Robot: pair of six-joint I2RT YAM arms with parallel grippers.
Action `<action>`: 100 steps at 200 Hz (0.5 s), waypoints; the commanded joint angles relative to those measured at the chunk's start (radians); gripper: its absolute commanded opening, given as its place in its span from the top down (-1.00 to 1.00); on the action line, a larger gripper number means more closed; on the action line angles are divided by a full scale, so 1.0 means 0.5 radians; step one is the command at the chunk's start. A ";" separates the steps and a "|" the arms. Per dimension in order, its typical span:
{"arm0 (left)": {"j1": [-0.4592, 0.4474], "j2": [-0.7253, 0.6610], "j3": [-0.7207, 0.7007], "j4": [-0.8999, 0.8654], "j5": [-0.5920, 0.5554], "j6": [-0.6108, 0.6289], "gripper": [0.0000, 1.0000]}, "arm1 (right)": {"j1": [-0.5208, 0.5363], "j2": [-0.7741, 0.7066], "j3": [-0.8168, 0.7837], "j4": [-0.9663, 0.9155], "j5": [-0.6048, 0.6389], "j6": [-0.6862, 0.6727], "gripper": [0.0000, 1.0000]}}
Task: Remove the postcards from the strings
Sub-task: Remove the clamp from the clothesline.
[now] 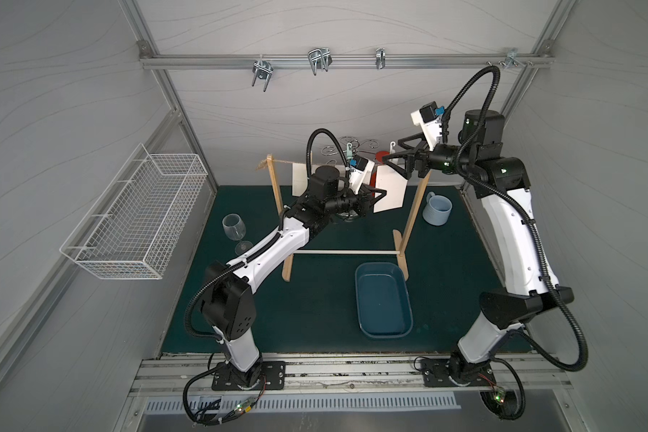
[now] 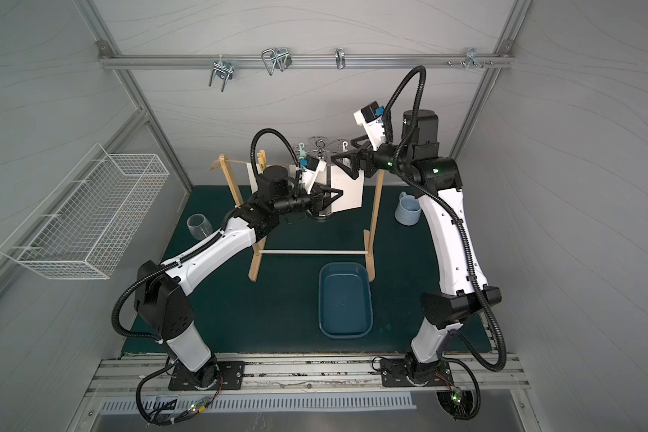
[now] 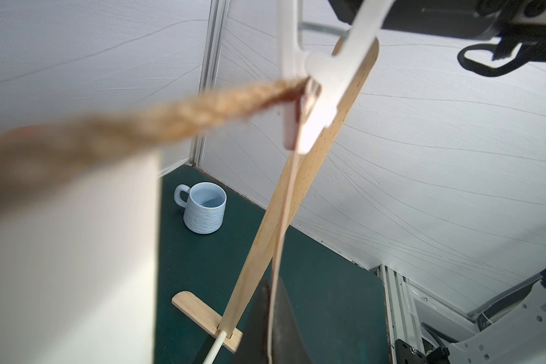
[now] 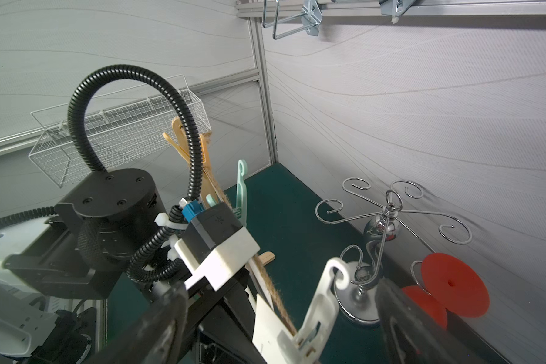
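pinching the postcard (image 1: 391, 187) at one o'clock of the desk (image 1: 315, 310), left hand (image 1: 382, 194) is clenched on its lower edge; right hand (image 1: 393, 152) gapes around its white clip (image 4: 316, 315). every postcard seen hangs from the string (image 3: 171, 116), none freed.

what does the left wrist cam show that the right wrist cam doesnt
Only the left wrist view shows the pale blue mug.

Only the right wrist view shows the wire basket on the wall, a green clip and the left arm's wrist camera.

Both show the rope, the white clip pinned on it, and the postcard hanging from that clip.
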 commanded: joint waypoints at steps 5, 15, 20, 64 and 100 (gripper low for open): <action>0.017 -0.074 -0.016 0.050 -0.010 0.013 0.89 | 0.034 -0.090 0.025 -0.057 0.004 0.015 -0.87; 0.020 -0.081 -0.023 0.054 -0.010 0.009 0.89 | 0.038 -0.099 0.032 -0.055 0.007 0.021 -0.87; 0.020 -0.086 -0.031 0.060 -0.007 0.010 0.89 | 0.041 -0.101 0.032 -0.055 0.011 0.025 -0.87; 0.038 -0.147 -0.117 0.185 0.036 -0.032 0.89 | 0.069 -0.096 0.052 -0.075 0.065 0.044 -0.87; 0.041 -0.149 -0.111 0.181 0.047 -0.039 0.90 | 0.111 -0.092 0.013 -0.061 0.170 0.113 -0.88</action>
